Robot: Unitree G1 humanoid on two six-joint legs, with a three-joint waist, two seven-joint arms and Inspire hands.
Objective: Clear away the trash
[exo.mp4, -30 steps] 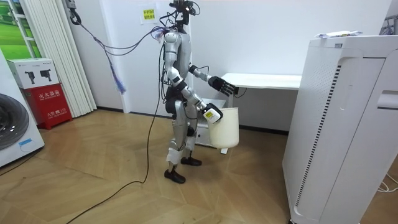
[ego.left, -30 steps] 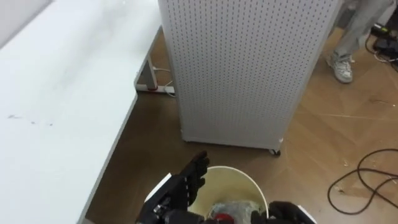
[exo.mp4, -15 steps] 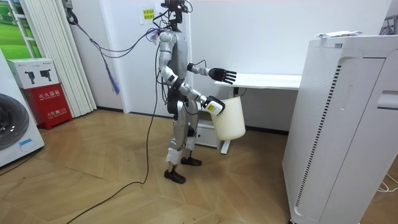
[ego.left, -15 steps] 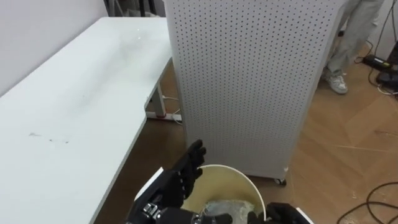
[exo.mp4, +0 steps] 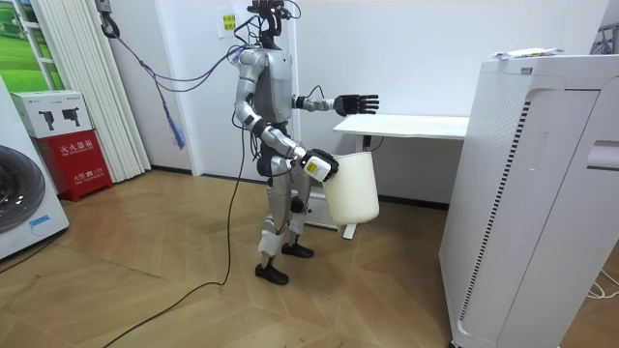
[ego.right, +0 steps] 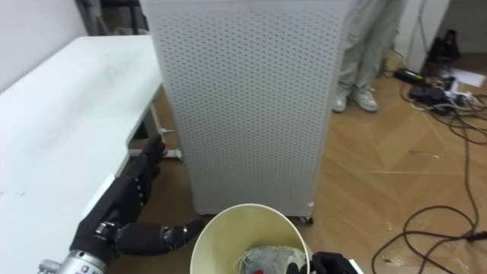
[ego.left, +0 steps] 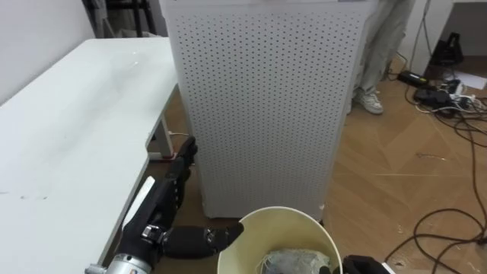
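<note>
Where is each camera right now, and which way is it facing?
Left eye view: on the head, looking down over the bin, table and perforated cabinet; open left hand shows.
Right eye view: same scene from slightly right; a person's legs behind the cabinet.
Room view: off in the room, seeing the whole robot side-on, right hand at the bin.
All share bin, table, left hand.

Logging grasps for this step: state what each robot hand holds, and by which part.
The right robot hand holds the cream bin by its rim, with trash inside. The left robot hand is open and holds nothing.
</note>
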